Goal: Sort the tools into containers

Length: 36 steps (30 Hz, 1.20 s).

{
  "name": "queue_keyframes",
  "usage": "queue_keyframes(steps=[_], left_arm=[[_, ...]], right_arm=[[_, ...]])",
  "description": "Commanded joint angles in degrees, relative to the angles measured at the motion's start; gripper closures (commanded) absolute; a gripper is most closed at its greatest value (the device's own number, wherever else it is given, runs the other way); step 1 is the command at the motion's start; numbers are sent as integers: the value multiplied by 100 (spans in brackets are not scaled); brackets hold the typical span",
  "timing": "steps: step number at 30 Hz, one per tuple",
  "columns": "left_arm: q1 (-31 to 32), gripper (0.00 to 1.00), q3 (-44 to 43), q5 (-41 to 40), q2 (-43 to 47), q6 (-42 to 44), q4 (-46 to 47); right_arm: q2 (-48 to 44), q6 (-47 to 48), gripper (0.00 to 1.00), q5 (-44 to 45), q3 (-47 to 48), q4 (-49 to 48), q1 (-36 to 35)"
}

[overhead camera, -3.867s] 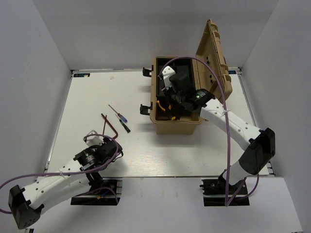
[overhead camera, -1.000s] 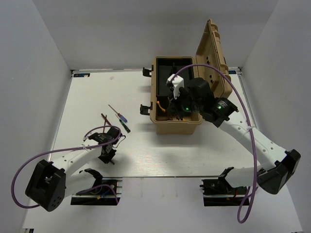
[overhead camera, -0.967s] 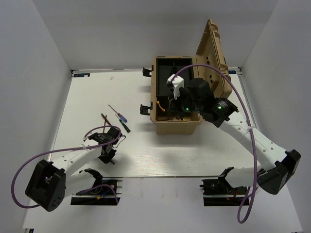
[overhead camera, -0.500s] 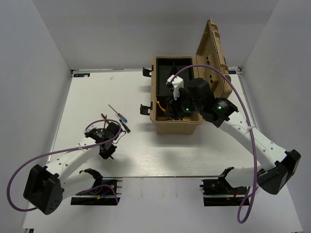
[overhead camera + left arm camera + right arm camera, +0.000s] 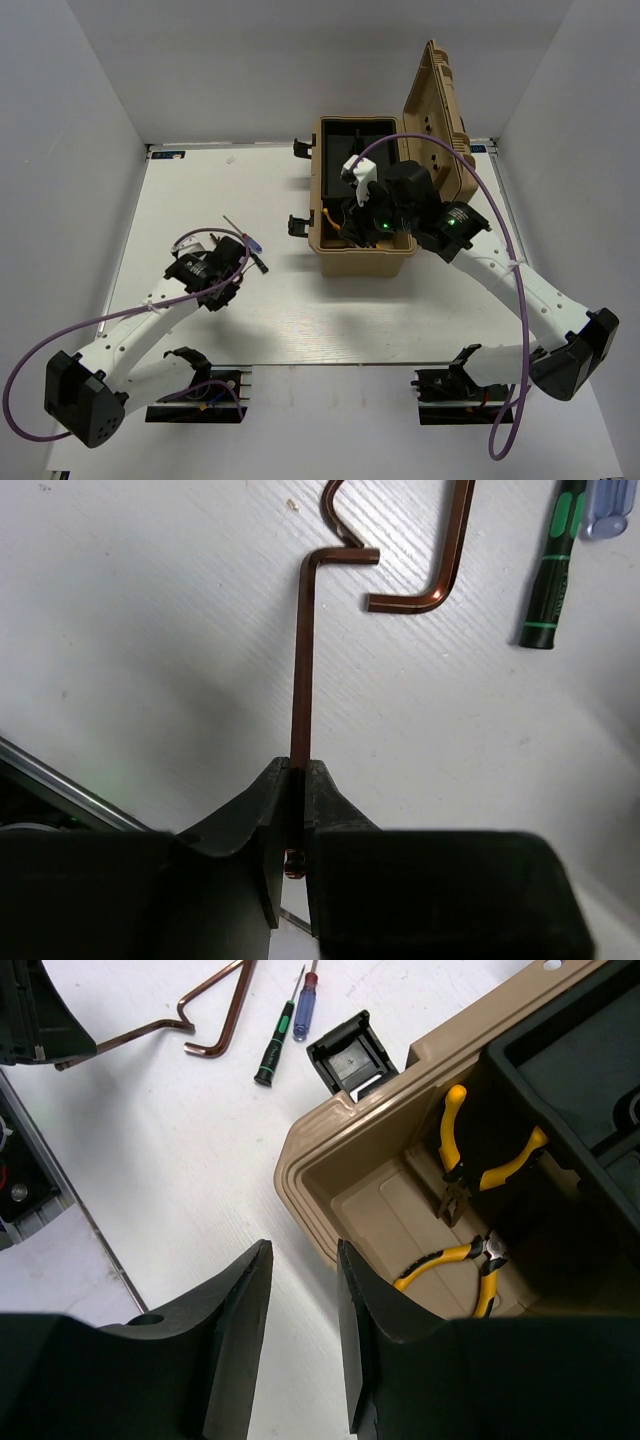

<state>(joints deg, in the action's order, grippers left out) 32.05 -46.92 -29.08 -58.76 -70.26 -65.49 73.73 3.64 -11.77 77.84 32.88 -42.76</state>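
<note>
My left gripper [image 5: 297, 770] [image 5: 222, 268] is shut on the long shank of a copper-brown L-shaped hex key [image 5: 303, 660], whose bent end points away from me. A second hex key [image 5: 450, 550] lies just beyond it. Beside that lie a green-and-black screwdriver [image 5: 548, 590] and a blue-handled screwdriver [image 5: 605, 510]. The tan toolbox [image 5: 365, 262] [image 5: 300, 1175] stands open at the back right. Two yellow-handled pliers [image 5: 480, 1165] [image 5: 455, 1258] lie inside it. My right gripper [image 5: 301, 1248] [image 5: 352, 215] hangs open and empty over the box's near left corner.
The toolbox lid [image 5: 440, 110] stands upright on the right side. A black latch [image 5: 350, 1055] sticks out from the box's left wall toward the screwdrivers. White walls close in the table [image 5: 180, 200] on three sides.
My left arm has stayed near the hex keys, closed on one and lifted it slightly. The right arm has stayed over the toolbox.
</note>
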Motion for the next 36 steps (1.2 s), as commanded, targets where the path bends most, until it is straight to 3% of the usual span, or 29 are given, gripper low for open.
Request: queue_keyframes(steps=[1,10,27,33,36], left_arm=[[29,100,217,138,84,118,194],[29,100,1237,824,84,118,1108],[82,99,1826,772,-583,47,1592],[82,68,1774,544,-531,47,1592],[82,58,1721,439,-583,47,1592]], right_arm=[[-70,67,62,-1,38,-133,22],[-113,58,62,8,-23,-124,31],[-158,49,62,-62,-111,-151,84],[-166,49,62,-71,-138,-151,84],[-175,49,62,-71,-147,-151,101]])
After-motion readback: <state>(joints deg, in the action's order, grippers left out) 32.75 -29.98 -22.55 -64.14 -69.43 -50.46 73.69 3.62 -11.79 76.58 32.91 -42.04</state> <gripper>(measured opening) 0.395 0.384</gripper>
